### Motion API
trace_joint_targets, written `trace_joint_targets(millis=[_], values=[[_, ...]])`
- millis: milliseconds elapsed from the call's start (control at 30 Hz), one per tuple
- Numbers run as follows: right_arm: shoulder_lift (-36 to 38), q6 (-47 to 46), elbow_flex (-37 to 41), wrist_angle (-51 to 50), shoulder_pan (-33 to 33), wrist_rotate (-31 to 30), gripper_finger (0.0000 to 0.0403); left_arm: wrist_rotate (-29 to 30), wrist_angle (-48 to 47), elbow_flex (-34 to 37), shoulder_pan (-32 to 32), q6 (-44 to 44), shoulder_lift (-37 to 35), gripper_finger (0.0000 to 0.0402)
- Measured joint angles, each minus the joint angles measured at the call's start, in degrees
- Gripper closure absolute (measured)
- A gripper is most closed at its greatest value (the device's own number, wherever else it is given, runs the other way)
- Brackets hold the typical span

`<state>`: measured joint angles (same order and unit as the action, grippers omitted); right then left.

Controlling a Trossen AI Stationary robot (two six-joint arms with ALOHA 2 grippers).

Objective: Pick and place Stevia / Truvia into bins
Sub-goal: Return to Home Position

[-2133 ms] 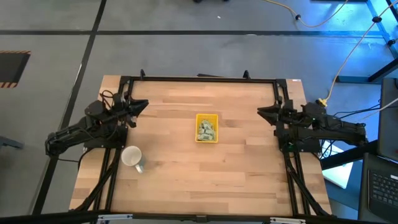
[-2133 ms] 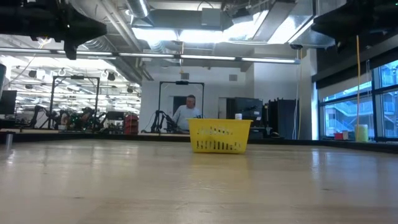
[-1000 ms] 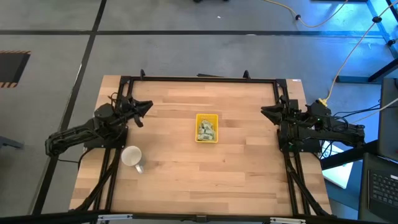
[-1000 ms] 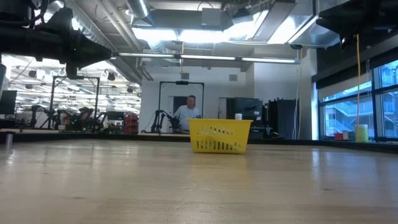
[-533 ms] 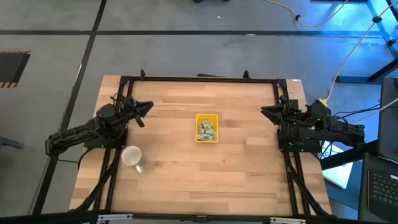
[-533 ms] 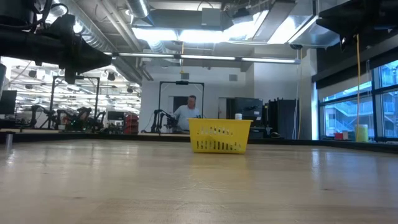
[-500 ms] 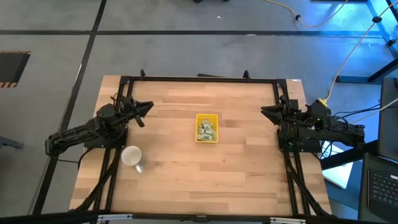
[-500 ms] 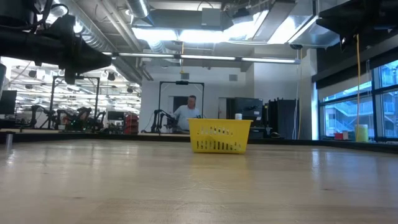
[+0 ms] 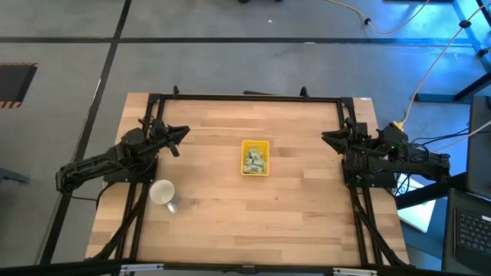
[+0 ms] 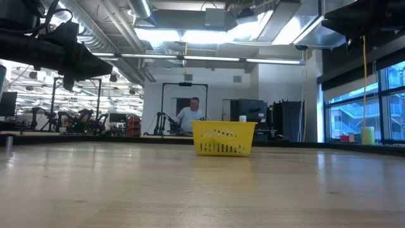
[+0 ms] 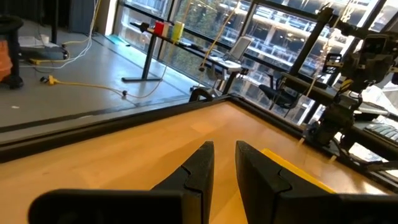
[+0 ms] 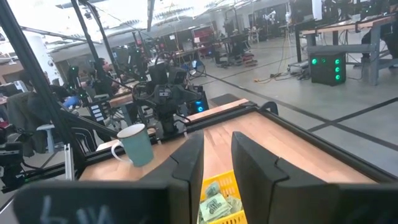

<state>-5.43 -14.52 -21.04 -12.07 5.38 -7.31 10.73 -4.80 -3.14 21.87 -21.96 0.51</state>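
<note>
The yellow tray (image 9: 255, 157) stands flat on the middle of the table, and the white and green sweetener packets (image 9: 255, 160) lie heaped inside it. The low view shows the tray (image 10: 223, 139) end on. It is also in the right wrist view, tray (image 12: 219, 186) with packets (image 12: 216, 204), and a yellow strip of the tray (image 11: 291, 168) shows in the left wrist view. My left gripper (image 9: 182, 133) hovers left of the tray, fingers a narrow gap apart (image 11: 224, 163). My right gripper (image 9: 325, 137) hovers right of it, likewise slightly open (image 12: 217, 163). Neither holds anything.
A teal mug (image 9: 163, 193) stands near the table's left edge, nearer than my left gripper; it also shows in the right wrist view (image 12: 134, 144). Black frame rails (image 9: 245, 96) run along the far and side edges. Bare wood lies around the tray. A person stands in the room behind (image 10: 190, 116).
My left arm has crept a little toward the tray and dipped slightly. Its fingers have kept the same narrow gap. The right arm, the tray and the packets have stayed where they were.
</note>
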Motion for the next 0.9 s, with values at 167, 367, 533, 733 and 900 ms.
trace_joint_targets(millis=[167,367,533,733,900], values=[[-0.02,-0.22,0.0,-1.23,0.01,-0.15,0.0316,0.14,-0.04,0.0,0.0,0.07,0.0,0.0341],[-0.09,0.65,0.0,-4.33,0.01,-0.88,0.0316,0.36,-0.22,0.0,0.0,2.13,0.0,0.0341],[-0.17,1.3,2.08,-3.45,0.01,-1.91,0.0316,2.27,-0.2,0.02,-0.02,4.15,0.0,0.0341],[-0.15,1.61,10.04,7.61,0.01,-2.24,0.0316,3.18,-0.21,0.02,-0.02,4.21,0.0,0.0341],[0.0,2.97,15.24,16.0,0.01,-2.27,0.0316,3.18,-0.22,0.02,-0.01,4.22,0.0,0.0341]])
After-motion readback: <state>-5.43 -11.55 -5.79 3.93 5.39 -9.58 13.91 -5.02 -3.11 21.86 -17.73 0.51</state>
